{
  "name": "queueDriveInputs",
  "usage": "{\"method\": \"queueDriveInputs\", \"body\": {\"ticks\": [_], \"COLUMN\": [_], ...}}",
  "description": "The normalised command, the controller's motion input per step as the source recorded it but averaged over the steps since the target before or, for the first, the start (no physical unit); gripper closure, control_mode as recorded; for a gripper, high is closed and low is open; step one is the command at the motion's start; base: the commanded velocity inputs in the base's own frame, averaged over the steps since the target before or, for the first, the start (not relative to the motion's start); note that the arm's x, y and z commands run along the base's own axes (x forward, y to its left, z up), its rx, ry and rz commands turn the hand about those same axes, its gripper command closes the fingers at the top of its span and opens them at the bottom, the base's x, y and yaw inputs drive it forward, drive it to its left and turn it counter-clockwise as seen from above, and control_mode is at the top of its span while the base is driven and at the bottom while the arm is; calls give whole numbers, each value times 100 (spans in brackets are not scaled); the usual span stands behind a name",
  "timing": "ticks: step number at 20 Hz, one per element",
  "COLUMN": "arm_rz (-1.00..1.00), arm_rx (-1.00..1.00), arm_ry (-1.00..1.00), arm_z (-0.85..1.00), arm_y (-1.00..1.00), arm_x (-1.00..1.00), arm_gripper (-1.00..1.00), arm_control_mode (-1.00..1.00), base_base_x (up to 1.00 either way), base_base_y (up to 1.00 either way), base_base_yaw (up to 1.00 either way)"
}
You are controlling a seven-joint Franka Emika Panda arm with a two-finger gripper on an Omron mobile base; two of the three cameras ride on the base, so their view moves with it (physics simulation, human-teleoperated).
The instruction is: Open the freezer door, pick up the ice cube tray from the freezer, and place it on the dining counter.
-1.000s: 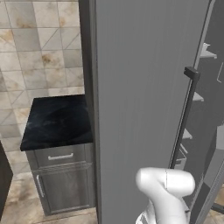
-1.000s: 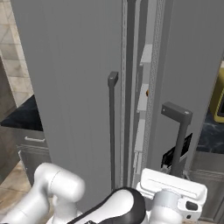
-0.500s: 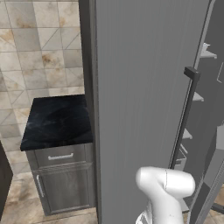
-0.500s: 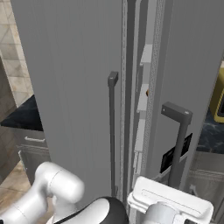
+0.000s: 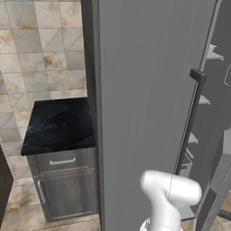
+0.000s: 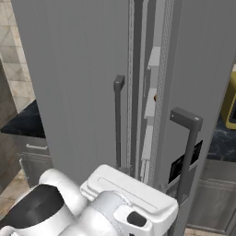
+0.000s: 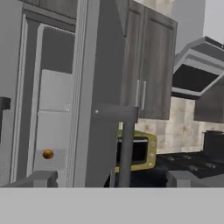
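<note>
My end effector (image 7: 112, 178) has just swung across, fingers wide apart, so the handle (image 7: 127, 151) of the ajar freezer door (image 7: 98, 65) stands right ahead between them, already let go as I move to the door's open gap.

The tall grey freezer door (image 6: 193, 83) stands slightly ajar, its dark bar handle (image 6: 185, 152) upright.

Freezer (image 6: 147, 106) interior mostly hidden behind door (image 5: 144, 90); ice cube tray unseen.
</note>
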Motion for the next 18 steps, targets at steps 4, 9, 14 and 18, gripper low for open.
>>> {"method": "queueDriveInputs", "body": {"ticks": [4,9,14,18], "arm_rz": [-19,-18,-23,-25], "arm_rx": [-4,-1,0,1], "arm_ry": [0,4,0,0], "arm_z": [59,52,24,2], "arm_y": [93,73,51,47], "arm_x": [0,11,58,63], "arm_gripper": [-100,-100,-100,-100], "arm_control_mode": [-100,-100,-100,-100], "base_base_x": [0,0,0,0], "base_base_y": [0,0,0,0], "base_base_yaw": [0,0,0,0]}}
